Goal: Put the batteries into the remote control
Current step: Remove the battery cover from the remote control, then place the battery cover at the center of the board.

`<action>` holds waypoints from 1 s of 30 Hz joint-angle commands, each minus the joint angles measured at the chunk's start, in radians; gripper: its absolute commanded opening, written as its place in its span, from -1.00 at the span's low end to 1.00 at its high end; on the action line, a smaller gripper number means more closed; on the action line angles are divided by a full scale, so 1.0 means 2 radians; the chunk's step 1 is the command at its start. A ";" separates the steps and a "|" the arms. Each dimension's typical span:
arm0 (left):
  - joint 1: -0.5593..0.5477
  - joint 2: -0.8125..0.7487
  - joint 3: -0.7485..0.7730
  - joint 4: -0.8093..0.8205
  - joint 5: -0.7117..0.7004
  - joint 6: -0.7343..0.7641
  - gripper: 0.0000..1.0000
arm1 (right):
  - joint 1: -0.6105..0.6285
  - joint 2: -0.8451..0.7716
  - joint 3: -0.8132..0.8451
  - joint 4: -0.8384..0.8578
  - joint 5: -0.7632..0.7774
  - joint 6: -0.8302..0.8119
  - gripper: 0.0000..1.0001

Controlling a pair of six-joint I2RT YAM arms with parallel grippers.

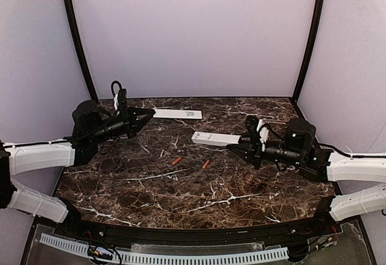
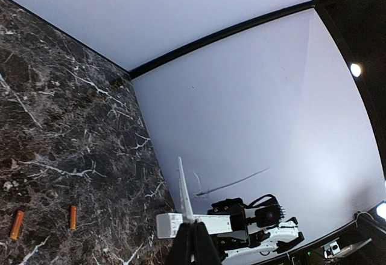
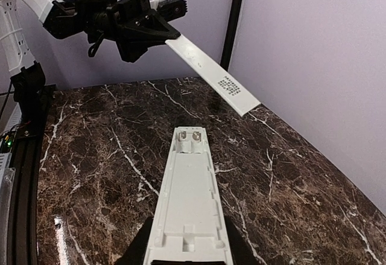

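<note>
The remote control [image 1: 215, 139] is a long white bar held well above the marble by my right gripper [image 1: 238, 145], which is shut on its near end. In the right wrist view the remote control [image 3: 190, 180] faces up with its battery recess bare, and my right gripper [image 3: 187, 220] clamps its sides. My left gripper [image 1: 151, 113] is shut on a thin flat white cover strip [image 1: 178, 114], held in the air at the back. That strip [image 2: 184, 195] shows edge-on above my left gripper [image 2: 194, 227]. Two orange batteries [image 1: 176, 160] [image 1: 206, 164] lie loose on the table.
The dark marble table [image 1: 181, 198] is enclosed by pale walls with black corner posts [image 1: 78, 41]. In the left wrist view the batteries [image 2: 17, 224] [image 2: 73, 217] lie left of the remote control [image 2: 167, 224], with the right arm [image 2: 259, 223] behind it.
</note>
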 commanded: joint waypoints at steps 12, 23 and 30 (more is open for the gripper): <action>0.076 0.118 -0.087 0.087 -0.053 0.024 -0.99 | -0.034 -0.062 -0.021 -0.007 0.016 0.038 -1.00; 0.078 0.253 -0.101 0.205 -0.050 -0.002 -0.99 | -0.037 -0.059 -0.028 -0.006 0.009 0.045 -1.00; 0.075 0.337 -0.048 0.257 -0.017 -0.029 -0.99 | -0.042 -0.063 -0.033 -0.003 0.011 0.053 -1.00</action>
